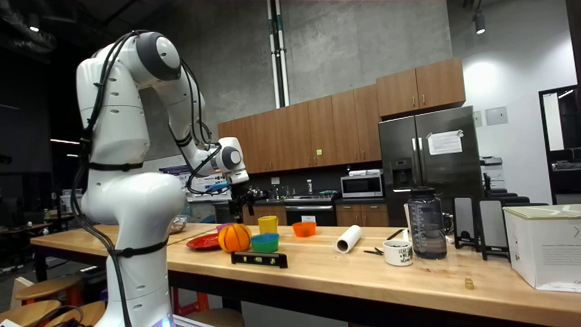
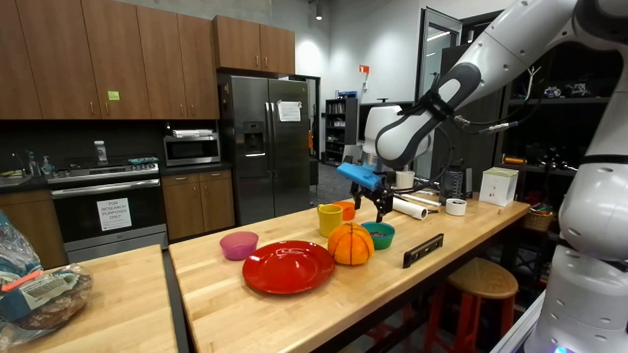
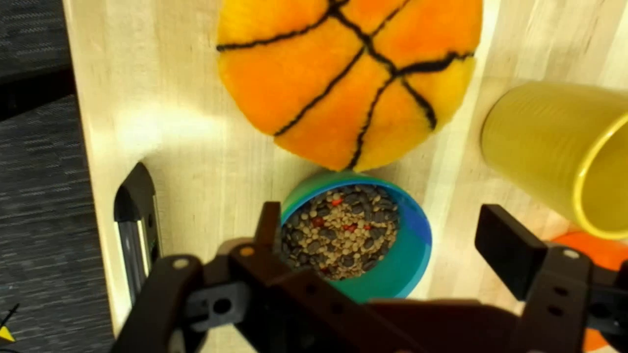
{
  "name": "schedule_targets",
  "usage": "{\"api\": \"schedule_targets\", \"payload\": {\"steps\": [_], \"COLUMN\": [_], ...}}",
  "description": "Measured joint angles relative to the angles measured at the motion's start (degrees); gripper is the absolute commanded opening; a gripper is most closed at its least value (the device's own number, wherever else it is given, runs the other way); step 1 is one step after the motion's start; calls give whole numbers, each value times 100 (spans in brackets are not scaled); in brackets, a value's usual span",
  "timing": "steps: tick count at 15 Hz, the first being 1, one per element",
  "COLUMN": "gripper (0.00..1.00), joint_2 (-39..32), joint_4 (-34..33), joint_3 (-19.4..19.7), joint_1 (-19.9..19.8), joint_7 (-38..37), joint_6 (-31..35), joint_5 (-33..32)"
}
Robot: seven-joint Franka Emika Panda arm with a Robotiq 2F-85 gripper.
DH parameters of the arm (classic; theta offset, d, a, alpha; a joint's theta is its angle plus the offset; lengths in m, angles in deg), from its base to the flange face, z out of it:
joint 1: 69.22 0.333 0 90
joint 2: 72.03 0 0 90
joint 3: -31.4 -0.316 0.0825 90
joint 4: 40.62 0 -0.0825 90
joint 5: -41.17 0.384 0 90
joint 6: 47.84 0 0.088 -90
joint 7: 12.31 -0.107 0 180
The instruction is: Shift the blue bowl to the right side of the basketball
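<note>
The blue bowl, teal with a blue patch and filled with dark and tan grains, stands upright on the table in both exterior views (image 1: 265,245) (image 2: 386,240) and in the wrist view (image 3: 409,255). The basketball, orange with dark lines, sits right beside it in both exterior views (image 1: 234,238) (image 2: 350,244) and in the wrist view (image 3: 338,83); I cannot tell if they touch. My gripper (image 1: 243,216) is open and empty above the bowl, also in an exterior view (image 2: 368,213). In the wrist view (image 3: 382,228) its left finger covers the bowl's left rim; its right finger is beyond the right rim.
A yellow cup (image 3: 535,152) and an orange bowl (image 2: 346,211) stand near the bowl. A black level (image 2: 423,250) lies by the table's edge. A red plate (image 2: 288,267) and a pink bowl (image 2: 239,245) are past the ball. A paper roll (image 1: 348,239) lies farther along.
</note>
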Motion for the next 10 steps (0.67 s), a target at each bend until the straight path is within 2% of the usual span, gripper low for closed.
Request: {"api": "schedule_targets", "payload": {"steps": [5,10], "gripper": [100,100], "joint_2": [145,145], "joint_4": [-426,-805], "joint_3": [-36,-125], "joint_1": [263,423], "joint_7": [1967,3689], "joint_6": [-585,-1233], "joint_5": [832,1351]}}
